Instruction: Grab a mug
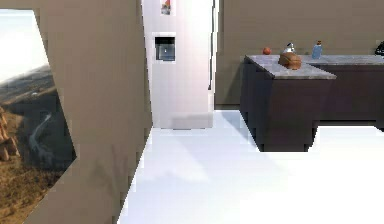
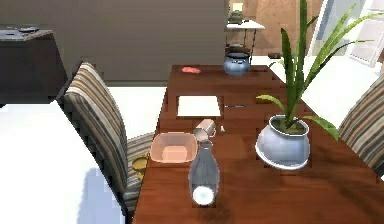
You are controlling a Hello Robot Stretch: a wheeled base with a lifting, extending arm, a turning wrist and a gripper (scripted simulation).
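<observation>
How the gripper stood could not be told, so places here are given among the things themselves.

In the arm side view, a long dark wooden table [image 2: 250,185] ran away from the camera. On it, a small pale cup [image 2: 205,128] lay tipped on its side near the middle; it was the only mug-like thing, and a handle could be made out on its right side. Just in front of it stood a clear bottle [image 2: 203,172], with a shallow orange bowl [image 2: 173,148] close beside the bottle. Behind the cup lay a white sheet [image 2: 199,105]. To the cup's other side, a tall leafy plant [image 2: 296,60] rose from a round grey pot [image 2: 283,142]. At the table's far end sat a blue-grey vessel [image 2: 237,64], with a small red thing [image 2: 190,70] near it, too small to name. A striped chair [image 2: 100,110] was drawn up to the table's edge, and a second striped chair [image 2: 366,120] was cut off at the view's right.

In the forward view, a white floor [image 1: 220,170] led to a white fridge [image 1: 182,60]. A dark counter [image 1: 285,105] carried several small things. A brown wall [image 1: 100,100] closed off the left.
</observation>
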